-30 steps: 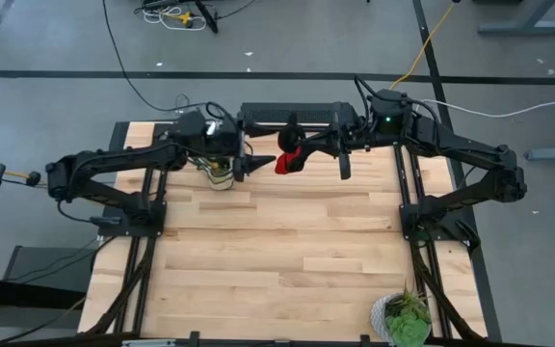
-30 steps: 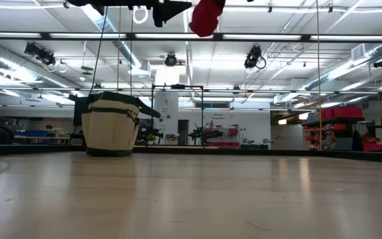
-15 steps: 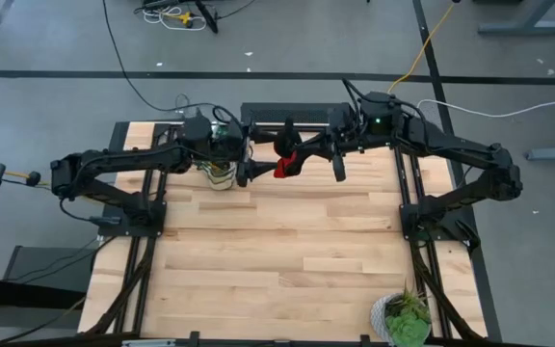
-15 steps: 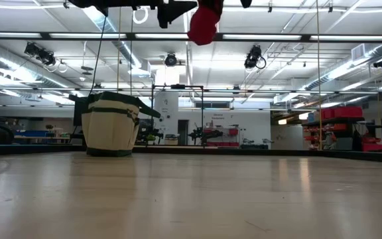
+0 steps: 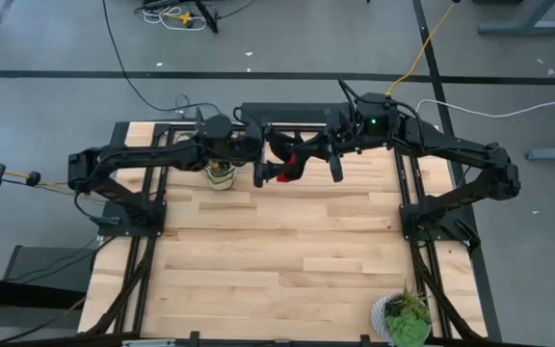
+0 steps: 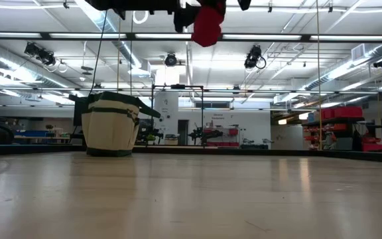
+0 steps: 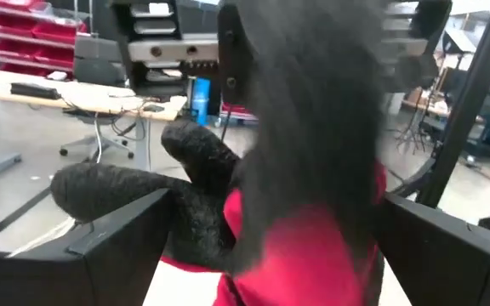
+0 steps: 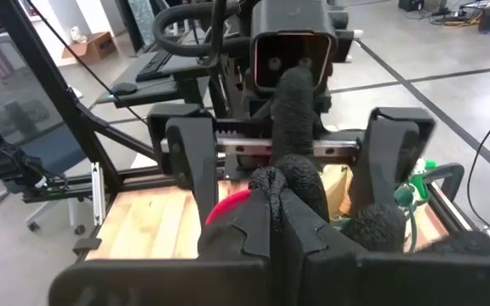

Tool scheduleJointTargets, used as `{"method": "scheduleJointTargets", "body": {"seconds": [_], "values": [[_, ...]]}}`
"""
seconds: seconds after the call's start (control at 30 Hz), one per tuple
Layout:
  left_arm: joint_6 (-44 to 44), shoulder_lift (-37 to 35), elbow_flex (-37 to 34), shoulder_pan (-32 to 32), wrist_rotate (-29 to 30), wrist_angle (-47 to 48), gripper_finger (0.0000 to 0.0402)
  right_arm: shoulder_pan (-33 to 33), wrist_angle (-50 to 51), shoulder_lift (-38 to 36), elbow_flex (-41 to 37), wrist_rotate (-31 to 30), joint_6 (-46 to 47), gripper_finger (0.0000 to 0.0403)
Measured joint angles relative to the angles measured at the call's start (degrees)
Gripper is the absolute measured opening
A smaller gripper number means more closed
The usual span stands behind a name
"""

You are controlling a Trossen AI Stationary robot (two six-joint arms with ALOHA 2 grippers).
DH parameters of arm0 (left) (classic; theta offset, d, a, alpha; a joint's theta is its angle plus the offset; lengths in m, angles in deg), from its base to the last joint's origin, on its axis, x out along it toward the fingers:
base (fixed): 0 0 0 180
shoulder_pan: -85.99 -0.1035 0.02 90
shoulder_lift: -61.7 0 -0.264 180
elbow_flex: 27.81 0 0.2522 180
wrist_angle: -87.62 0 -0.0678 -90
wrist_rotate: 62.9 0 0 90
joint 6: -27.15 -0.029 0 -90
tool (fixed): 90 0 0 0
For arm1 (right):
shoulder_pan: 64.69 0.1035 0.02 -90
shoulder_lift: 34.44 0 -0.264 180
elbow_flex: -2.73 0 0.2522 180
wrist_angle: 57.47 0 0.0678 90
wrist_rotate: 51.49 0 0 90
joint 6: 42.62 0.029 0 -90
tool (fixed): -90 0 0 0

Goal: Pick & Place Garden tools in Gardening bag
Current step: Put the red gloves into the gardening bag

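Note:
A red-and-black glove hangs high above the table's far edge, with my right gripper shut on it. My left gripper faces it from the table's left. It is open, one finger on each side of the glove; whether they touch it I cannot tell. The beige gardening bag stands upright on its base on the table, below my left arm. In the high view the bag is partly hidden by that arm. My right gripper pinches the glove's black textured part between its two shut fingers, coming nearly level from the table's right side. The glove is lifted clear of the table. Its red part hangs below the fingers, and a black glove finger sticks out past them.
A leafy potted plant stands at the table's near right corner. A dark frame runs along the far edge behind both grippers. The wooden tabletop stretches toward the near edge.
My left gripper has moved toward the table's right, up to the glove, staying open; its fingers now stand on either side of the glove. The glove stays lifted in my right gripper.

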Motion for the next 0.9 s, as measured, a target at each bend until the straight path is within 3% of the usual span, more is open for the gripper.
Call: {"method": "scheduleJointTargets", "body": {"seconds": [0.3, 0.6, 0.9], "values": [[-0.83, 4.66, 7.06, 1.46, -2.42, 4.32, 0.0399, 0.04, 0.15, -0.02, 0.00, 0.39, -0.02, 0.0001], [-2.61, 5.17, 8.04, 1.56, -3.72, 4.46, 0.0398, 0.00, -0.15, -0.02, 0.00, 0.33, -0.47, 0.0001], [-2.74, 5.17, 8.04, 1.54, -3.65, 4.46, 0.0354, 0.00, -0.09, -0.02, 0.00, 0.35, -0.61, 0.0001]]}}
